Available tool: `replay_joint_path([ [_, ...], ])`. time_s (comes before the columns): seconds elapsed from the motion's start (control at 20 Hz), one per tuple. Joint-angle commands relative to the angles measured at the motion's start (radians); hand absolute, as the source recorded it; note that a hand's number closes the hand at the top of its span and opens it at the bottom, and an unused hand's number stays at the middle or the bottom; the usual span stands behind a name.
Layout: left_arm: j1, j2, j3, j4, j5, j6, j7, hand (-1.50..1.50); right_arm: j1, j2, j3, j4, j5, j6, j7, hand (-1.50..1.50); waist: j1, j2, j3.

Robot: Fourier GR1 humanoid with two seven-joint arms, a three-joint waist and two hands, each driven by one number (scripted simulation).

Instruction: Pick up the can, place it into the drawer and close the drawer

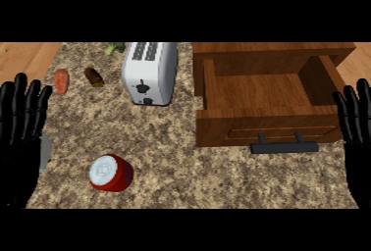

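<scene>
A red can (111, 173) with a white top lies on the speckled counter (167, 147) at the lower left. The wooden drawer (264, 100) stands pulled open at the right, its inside bare, with a black handle (284, 146) on its front. My left hand (22, 122) rests open at the left edge, fingers up, left of and above the can. At the right edge my right hand (357, 127) rests open too, fingers up, just beside the drawer's front corner. Neither hand touches anything.
A silver toaster (150, 72) stands at the back centre, left of the drawer. A reddish sausage-shaped item (62, 81), a dark brown item (94, 77) and a green vegetable (115, 48) lie at the back left. A grey object (45, 153) peeks out beside my left hand.
</scene>
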Motion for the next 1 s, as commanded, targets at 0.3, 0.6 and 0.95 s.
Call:
replay_joint_path([
  [0.3,0.171,0.102,-0.205,-0.008,0.172,-0.276,0.126,-1.50,0.090,0.031,0.005,0.054,0.008,-0.028,0.099,-1.50,0.027,0.037,-0.013],
  [0.6,0.326,0.178,-0.157,-0.191,0.293,-0.353,0.199,-1.50,0.161,0.024,0.007,-0.014,-0.006,-0.008,0.150,-1.50,0.035,0.025,-0.015],
  [0.95,0.331,0.141,-0.116,-0.251,0.336,-0.338,0.300,-1.50,0.205,0.059,0.011,0.024,0.012,0.004,0.089,-1.50,0.031,0.027,-0.015],
])
